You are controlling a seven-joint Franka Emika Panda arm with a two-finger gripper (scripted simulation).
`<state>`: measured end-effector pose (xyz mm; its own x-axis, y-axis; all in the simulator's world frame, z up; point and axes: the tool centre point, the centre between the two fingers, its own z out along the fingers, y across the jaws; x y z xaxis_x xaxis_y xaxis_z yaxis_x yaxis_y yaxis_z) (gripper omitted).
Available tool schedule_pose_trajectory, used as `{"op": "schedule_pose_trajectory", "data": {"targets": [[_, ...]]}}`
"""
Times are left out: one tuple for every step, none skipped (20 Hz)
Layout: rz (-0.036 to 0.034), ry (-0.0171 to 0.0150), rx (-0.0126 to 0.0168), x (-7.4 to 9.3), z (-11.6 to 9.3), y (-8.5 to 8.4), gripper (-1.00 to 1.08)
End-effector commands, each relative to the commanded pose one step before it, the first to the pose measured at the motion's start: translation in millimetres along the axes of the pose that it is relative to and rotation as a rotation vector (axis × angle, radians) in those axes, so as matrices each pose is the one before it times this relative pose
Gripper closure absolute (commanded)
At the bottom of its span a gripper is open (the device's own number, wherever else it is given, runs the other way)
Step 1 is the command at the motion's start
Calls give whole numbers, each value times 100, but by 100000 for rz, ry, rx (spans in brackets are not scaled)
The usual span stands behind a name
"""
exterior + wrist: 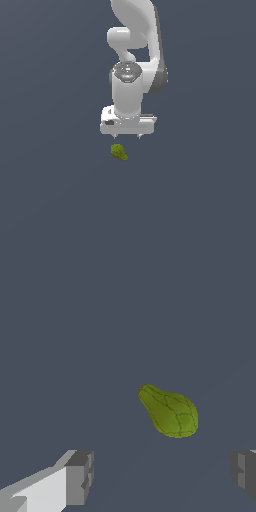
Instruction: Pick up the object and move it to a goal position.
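Observation:
The object [119, 152] is a small olive-green, lumpy, pear-shaped piece lying on the dark grey floor, its rounder end toward the exterior view's left. Above it hangs my white gripper [127, 136], pointing down, its two short fingertips spread wide with nothing between them. In the wrist view the object [169, 411] lies clear of both grey fingers [80, 477], beyond the gap between them, and my gripper [162, 476] is open and apart from it.
A plain dark grey surface [50, 200] fills both views. The white arm [135, 45] rises behind the gripper toward the top of the exterior view. No goal marker or other item shows.

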<state>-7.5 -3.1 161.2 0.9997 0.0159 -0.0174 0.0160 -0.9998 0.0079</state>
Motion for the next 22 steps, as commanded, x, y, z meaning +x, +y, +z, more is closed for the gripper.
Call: {"op": "schedule_pose_trajectory", "data": {"targets": [[0,0,0,0,0,1,-92],[-68,81,56,19,-29,-34,-92],[-189,228,164,58,-81,-92,-92],[-311,375,269,96,-133,-152,-92],[-434,523,373,134,-185,-212,-92],[-555,670,475,171,-237,-271,-92],[-572,692,487,178,-244,-280,-92],[-445,539,376,139,-189,-217,-92],[-315,381,265,100,-132,-154,-92],[-190,230,160,59,-81,-93,-92],[-67,81,56,17,-31,-33,-92],[77,-94,-65,-21,35,38,-92],[94,-116,-80,-31,40,47,-92],[0,0,0,-10,1,34,-92],[-165,-25,-26,9,40,0,-92],[-267,8,-6,7,40,28,-92],[-390,1,-16,8,62,44,-92],[-511,-12,-30,6,88,64,-92],[-623,-24,-42,5,112,88,-92],[-747,-35,-53,3,136,104,-92],[-865,-44,-62,2,159,121,-92],[-970,-51,-68,-1,180,139,-92]]}}
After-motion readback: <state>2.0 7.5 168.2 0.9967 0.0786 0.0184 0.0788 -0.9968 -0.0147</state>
